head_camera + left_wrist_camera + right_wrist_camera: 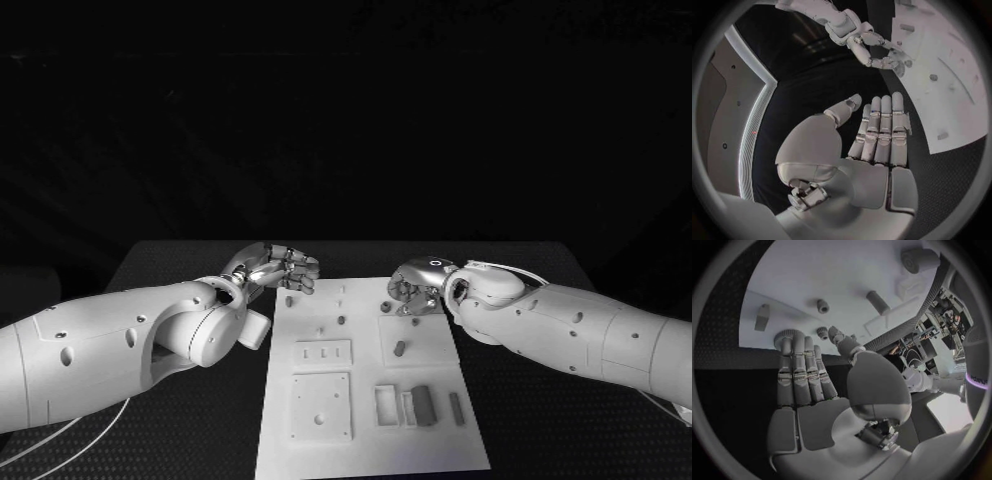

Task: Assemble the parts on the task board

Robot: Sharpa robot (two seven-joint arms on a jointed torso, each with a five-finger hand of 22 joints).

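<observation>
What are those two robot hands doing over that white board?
The robot is putting small parts together on the task board. Its left hand hovers at the board's far left corner with partly curled fingers, holding nothing. Its right hand reaches over the far edge, fingertips next to a small peg. Other parts lie farther along the board.

The task board is looking like smooth matt plastic, the table is showing a rough dotted texture, and the left hand is gleaming like polished metal.

Task board near edge cut off by frame; small parts too tiny to identify.
</observation>
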